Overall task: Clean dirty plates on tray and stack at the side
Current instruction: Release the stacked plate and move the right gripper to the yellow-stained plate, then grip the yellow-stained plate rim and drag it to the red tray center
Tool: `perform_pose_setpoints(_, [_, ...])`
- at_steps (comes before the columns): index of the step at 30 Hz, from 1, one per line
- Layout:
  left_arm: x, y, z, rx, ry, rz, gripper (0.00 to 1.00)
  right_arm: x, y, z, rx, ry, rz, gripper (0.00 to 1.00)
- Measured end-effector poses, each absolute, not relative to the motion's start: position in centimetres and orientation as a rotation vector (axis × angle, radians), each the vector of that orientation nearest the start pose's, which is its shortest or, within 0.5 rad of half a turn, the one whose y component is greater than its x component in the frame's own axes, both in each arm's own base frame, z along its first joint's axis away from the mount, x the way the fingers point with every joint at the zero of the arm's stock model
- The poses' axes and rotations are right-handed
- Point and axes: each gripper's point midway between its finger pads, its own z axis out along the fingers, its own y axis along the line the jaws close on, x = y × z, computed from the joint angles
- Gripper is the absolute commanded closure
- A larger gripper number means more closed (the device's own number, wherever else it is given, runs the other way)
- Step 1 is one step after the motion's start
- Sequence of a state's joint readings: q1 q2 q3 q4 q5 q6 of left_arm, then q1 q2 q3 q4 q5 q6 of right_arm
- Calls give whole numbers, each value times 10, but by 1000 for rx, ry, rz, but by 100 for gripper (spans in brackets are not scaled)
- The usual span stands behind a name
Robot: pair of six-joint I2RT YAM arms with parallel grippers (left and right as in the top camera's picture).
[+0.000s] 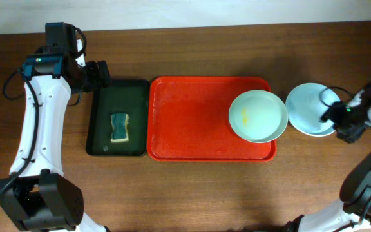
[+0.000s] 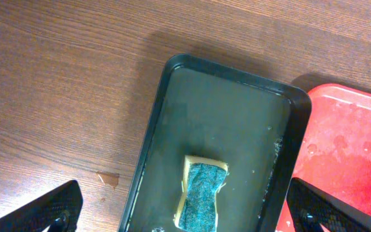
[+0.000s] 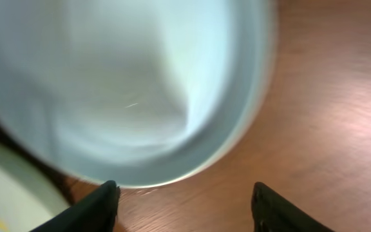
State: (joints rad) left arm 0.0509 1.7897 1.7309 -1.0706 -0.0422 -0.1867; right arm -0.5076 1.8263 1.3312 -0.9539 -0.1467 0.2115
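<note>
From overhead we saw the red tray (image 1: pixel 192 129) carrying the mint plate (image 1: pixel 257 116), smeared with yellow, at its right end. The pale blue plate (image 1: pixel 304 106) lay on the table (image 1: pixel 192 193) just beside it. The right gripper (image 1: pixel 330 115) sat at that plate's right rim. The left gripper (image 1: pixel 103 72) hung by the dark tray (image 1: pixel 102 116), which held a sponge (image 1: pixel 120 127). We could not read the jaws there.

The left wrist view showed its fingers (image 2: pixel 50 209) spread wide and empty above the sponge.

The right wrist view, though blurred, showed its fingers (image 3: pixel 92 206) parted, with the blue rim just ahead. We could not tell whether they touched it.
</note>
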Motion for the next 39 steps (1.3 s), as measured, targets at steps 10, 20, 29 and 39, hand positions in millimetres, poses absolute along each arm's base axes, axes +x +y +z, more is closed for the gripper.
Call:
perform_pose_setpoints(10, [429,29,195,-333,2678,16,1,360,-67,62,413,2963,73,46])
perform_pose_setpoints(20, [429,29,195,-333,2678,16,1,363,-66,62,346,2965,-25,53])
perform_pose_setpoints(29, [429,29,195,-333,2678,16,1,365,-64,62,342,2957,-9,53])
perform_pose_setpoints(39, [429,29,195,-333,2678,16,0,360,-58,39,339,2957,36,85])
